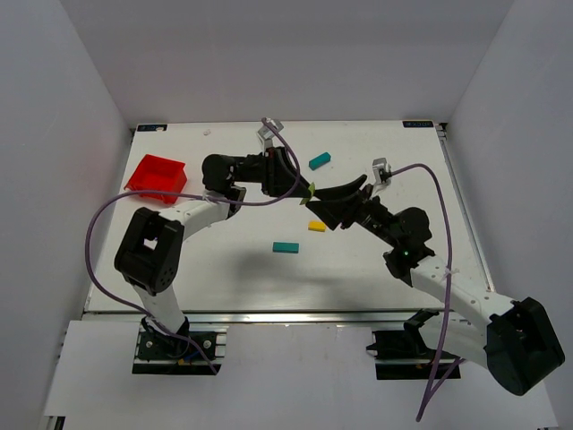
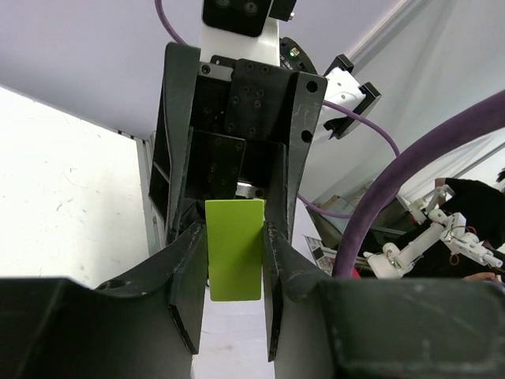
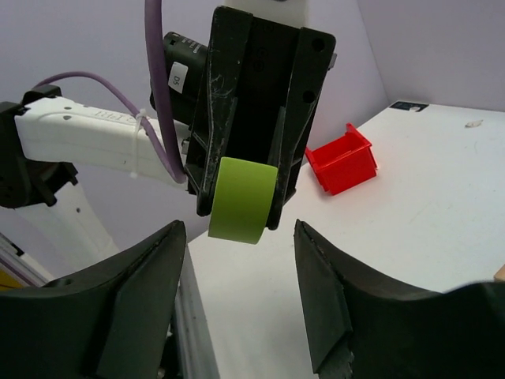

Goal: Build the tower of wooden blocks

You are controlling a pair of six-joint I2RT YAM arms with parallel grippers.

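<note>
From above, little to make out of the lime-green wooden piece [image 1: 311, 191]: only a sliver showing where the two black tools meet over the middle of the white desk [image 1: 224, 269]. Pinched by the left tool [image 1: 303, 186], both fingers [image 2: 189, 268] pressed against its sides, flat rectangular face toward the left wrist camera, rounded end toward the right wrist camera; held in the air, off the desk. Right tool [image 3: 237, 237] spread wide and facing the left one, fingers [image 3: 142, 300] standing either side of the piece's free end; cannot tell whether touching it. Wood block tower not yet built: other pieces lying flat and well apart on the desk, one teal rectangular block [image 1: 319, 160] beyond the tools, one small yellow block [image 1: 316, 226] just on their near side, a second teal block [image 1: 286, 246] nearer again. Red plastic bin [image 1: 158, 176] toward the desk's far left corner, beside the left arm; from above only its own red inner surfaces visible. Right arm's base fully in view at the lower right of the top view. Clutter past the desk in the left wrist view too small to identify.
</note>
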